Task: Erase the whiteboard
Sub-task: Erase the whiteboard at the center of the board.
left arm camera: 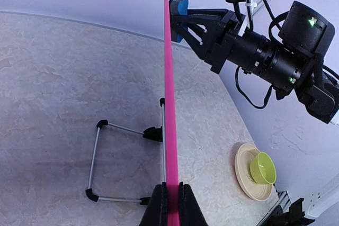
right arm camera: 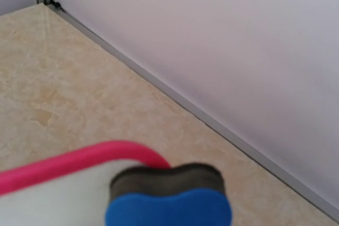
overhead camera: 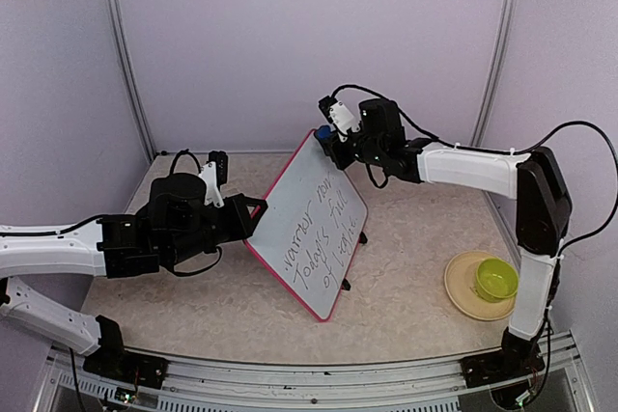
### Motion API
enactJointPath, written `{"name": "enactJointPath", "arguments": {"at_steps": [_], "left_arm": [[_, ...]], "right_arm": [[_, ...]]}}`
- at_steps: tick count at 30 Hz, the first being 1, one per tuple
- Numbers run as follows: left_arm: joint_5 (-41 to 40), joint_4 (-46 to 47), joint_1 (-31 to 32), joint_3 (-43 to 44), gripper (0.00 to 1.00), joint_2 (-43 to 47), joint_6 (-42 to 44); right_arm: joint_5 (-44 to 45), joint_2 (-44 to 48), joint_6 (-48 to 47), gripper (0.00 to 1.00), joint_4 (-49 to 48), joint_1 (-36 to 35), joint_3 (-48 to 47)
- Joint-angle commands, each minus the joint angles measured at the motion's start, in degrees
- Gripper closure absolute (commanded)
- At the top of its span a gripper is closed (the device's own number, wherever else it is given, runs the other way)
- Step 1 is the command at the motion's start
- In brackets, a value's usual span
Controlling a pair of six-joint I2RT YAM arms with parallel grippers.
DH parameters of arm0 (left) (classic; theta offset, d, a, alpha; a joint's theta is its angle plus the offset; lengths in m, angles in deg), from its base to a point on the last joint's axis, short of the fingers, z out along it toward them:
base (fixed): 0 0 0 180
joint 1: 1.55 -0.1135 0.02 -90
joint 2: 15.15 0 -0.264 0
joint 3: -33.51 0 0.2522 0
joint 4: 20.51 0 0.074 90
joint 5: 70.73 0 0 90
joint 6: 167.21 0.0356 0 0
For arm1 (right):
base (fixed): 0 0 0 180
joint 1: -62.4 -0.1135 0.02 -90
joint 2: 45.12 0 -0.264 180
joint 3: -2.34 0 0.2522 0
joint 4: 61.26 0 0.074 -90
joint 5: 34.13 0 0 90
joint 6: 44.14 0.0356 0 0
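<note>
The whiteboard (overhead camera: 311, 224) stands tilted on its stand (left arm camera: 106, 162) in the middle of the bench (overhead camera: 406, 320), its upper part wiped blank, some lines of dark handwriting (overhead camera: 323, 238) still left. The left claw (left arm camera: 169, 205) is clamped on its pink rim (left arm camera: 168, 104), and the right claw (overhead camera: 331, 139) pinches a blue eraser (right arm camera: 168, 205) at the top corner. By the look of it, the erasing is under way.

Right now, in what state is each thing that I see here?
whiteboard: stands tilted on its stand, writing partly erased.
left hand: shut on the whiteboard's edge.
right hand: shut on the eraser.
eraser: held at the whiteboard's top corner.
bowl: upright on the plate, looks empty.
</note>
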State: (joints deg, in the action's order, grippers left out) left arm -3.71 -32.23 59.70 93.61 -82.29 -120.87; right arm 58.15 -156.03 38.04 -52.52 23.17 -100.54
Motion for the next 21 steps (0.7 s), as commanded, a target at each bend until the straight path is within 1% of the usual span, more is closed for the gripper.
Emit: {"name": "enactJointPath", "arguments": {"at_steps": [1, 4, 10, 21], "left_arm": [[6.4, -1.5, 1.8, 1.2, 1.00, -0.1, 2.2], [6.5, -1.5, 1.8, 1.5, 1.00, -0.5, 2.3], [6.5, -1.4, 1.8, 1.9, 1.00, -0.8, 2.5], [6.6, -1.2, 1.7, 1.8, 1.00, -0.9, 2.4]], "right_arm": [[-2.9, -1.9, -1.0, 1.00, -1.7, 0.2, -1.5], [-4.8, -2.3, -1.2, 1.00, -0.8, 0.1, -1.5], [-5.8, -1.3, -1.3, 1.00, -0.4, -0.8, 0.3], [-3.5, 0.3, -3.3, 1.00, 0.1, -4.2, 3.7]]}}
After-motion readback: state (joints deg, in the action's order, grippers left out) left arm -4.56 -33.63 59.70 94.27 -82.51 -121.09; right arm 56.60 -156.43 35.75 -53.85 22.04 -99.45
